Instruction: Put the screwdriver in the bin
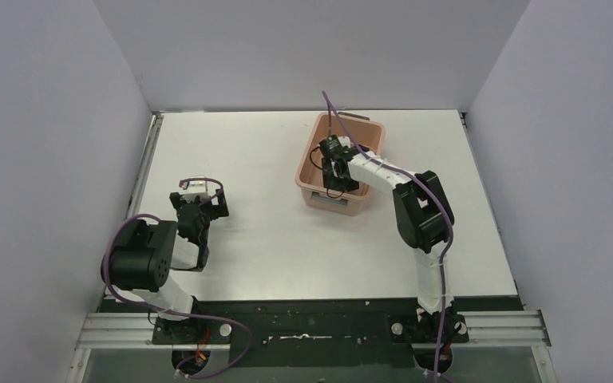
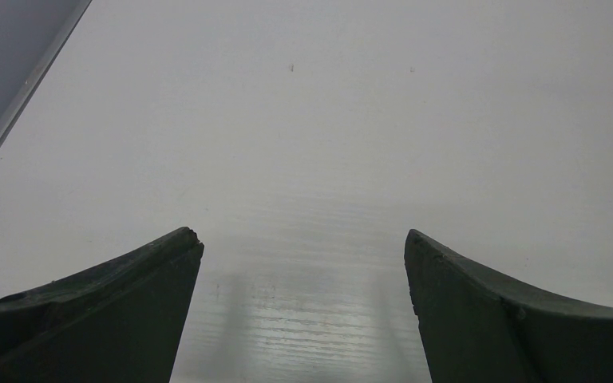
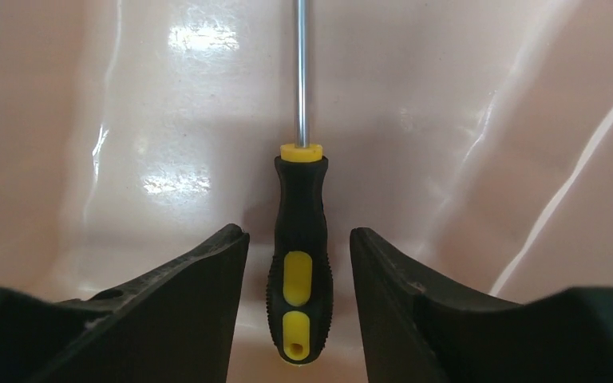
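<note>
- Pale walls close in a white table (image 1: 287, 239) on three sides in the top view, with both arm bases at the near edge.
- The bin (image 1: 307, 171) stands on the far middle of the table, salmon pink, one short side towards the arms.
- The right arm reaches across from the right, and the right gripper (image 1: 335, 171) hangs inside the bin's walls. From up here it hides the screwdriver, and I cannot tell how its jaws are set.
- The left arm is folded up at the left, well apart from the bin, and the left gripper (image 1: 199, 201) is low over bare table.
- In the left wrist view, the left gripper (image 2: 303, 239) is spread wide, and its two dark fingers (image 2: 128, 303) have only white table (image 2: 327, 120) between them. A table edge and grey wall cut across the top left corner.
- In the right wrist view, glossy pink bin (image 3: 168, 120) fills the background.
- The screwdriver (image 3: 301, 239) is inside the bin, its black-and-yellow handle towards the camera and its thin metal shaft running straight away out of the top of the picture.
- The right gripper (image 3: 298, 239) is parted narrowly. The handle sits midway between the fingers (image 3: 207, 295), with a slim strip of pink showing on each side, so neither pad appears to touch it.
</note>
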Controlling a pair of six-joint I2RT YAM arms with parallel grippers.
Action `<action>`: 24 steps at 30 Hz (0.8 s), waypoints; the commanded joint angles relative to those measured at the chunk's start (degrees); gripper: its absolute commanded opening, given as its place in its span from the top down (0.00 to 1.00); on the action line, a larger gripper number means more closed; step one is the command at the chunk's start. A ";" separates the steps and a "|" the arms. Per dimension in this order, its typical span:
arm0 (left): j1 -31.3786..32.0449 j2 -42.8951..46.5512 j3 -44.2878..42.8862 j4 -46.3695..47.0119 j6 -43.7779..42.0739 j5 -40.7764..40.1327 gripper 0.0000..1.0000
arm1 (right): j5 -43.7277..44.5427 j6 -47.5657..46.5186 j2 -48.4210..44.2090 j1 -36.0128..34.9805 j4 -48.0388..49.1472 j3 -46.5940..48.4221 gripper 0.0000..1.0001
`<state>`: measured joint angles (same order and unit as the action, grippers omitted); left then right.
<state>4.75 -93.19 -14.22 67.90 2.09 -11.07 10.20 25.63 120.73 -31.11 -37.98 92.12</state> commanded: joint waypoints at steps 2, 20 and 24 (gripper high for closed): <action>-0.27 0.88 -0.29 1.45 -0.51 0.52 0.03 | 3.49 0.28 -4.57 0.01 0.49 3.40 0.45; -0.27 0.91 -0.30 1.49 -0.52 0.49 0.03 | 7.74 -9.66 -40.12 1.83 17.52 -9.95 0.00; -0.32 0.84 -0.31 1.41 -0.57 0.55 0.03 | 6.93 -11.37 -51.36 6.89 28.21 -24.84 0.00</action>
<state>4.75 -93.19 -14.22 67.88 2.09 -11.07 15.46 17.58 75.94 -28.58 -21.85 77.67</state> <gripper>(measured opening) 0.974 0.999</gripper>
